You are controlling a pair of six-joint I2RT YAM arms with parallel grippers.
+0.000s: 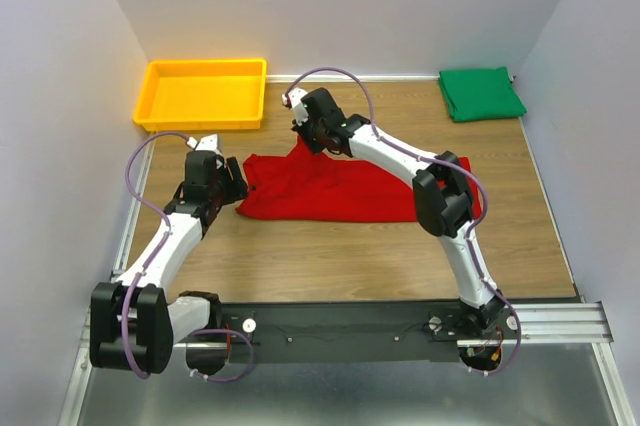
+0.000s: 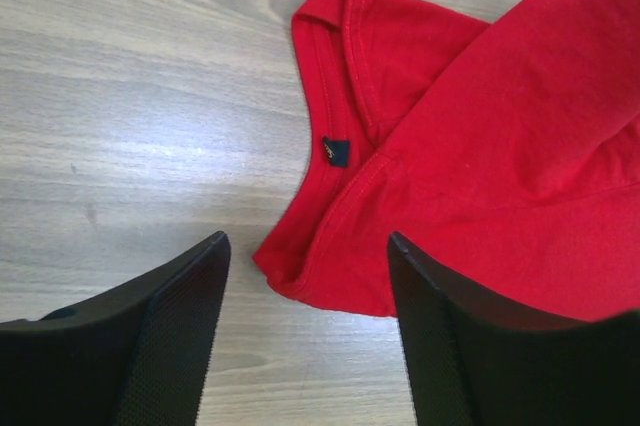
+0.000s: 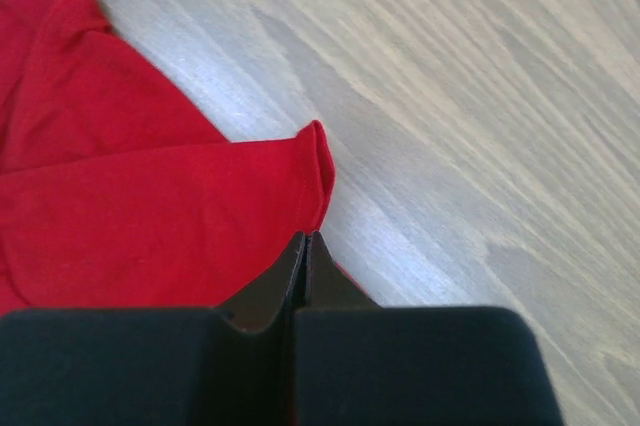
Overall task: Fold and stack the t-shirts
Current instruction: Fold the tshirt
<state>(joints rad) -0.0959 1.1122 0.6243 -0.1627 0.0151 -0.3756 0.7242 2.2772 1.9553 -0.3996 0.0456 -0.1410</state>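
Cloth of the red t-shirt [image 1: 340, 191] lies spread at the centre of the table [image 1: 350, 261], its 11 o'clock edge pinched into a raised peak by the clenched right gripper [image 3: 306, 241]. Left gripper [image 2: 305, 243] hangs released over the collar at 9 o'clock; green t-shirt [image 1: 482, 94] sits folded at 2 o'clock

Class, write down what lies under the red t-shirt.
Only the wooden table shows around the red t-shirt; the cloth itself hides whatever is directly beneath it.
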